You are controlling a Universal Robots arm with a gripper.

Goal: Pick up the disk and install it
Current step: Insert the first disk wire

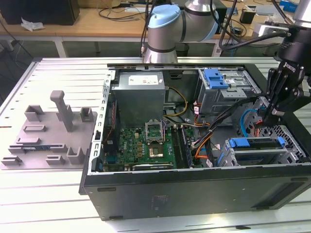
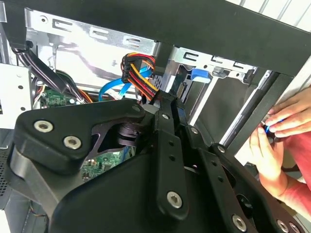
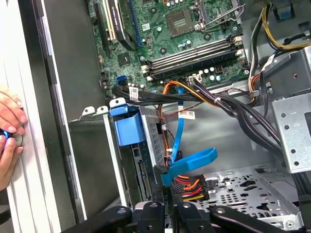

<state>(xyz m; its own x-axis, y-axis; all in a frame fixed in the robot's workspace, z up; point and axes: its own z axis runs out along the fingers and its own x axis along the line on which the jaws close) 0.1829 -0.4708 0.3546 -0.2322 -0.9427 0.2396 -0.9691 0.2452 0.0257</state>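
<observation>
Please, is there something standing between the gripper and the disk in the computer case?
Only cables, as far as shows. In the first wrist view, a blue flat cable and a plug of red, yellow and black wires lie at the gripper, beside the disk, which sits in its metal bay.

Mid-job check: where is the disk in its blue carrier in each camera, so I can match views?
Exterior view: the disk sits in the drive cage inside the case, toward the exterior view's right.
First wrist view: the disk shows its blue tab beside the case wall.
Second wrist view: the disk shows its blue tab against the drive cage.
Shared landmark: the green motherboard, in all three.
</observation>
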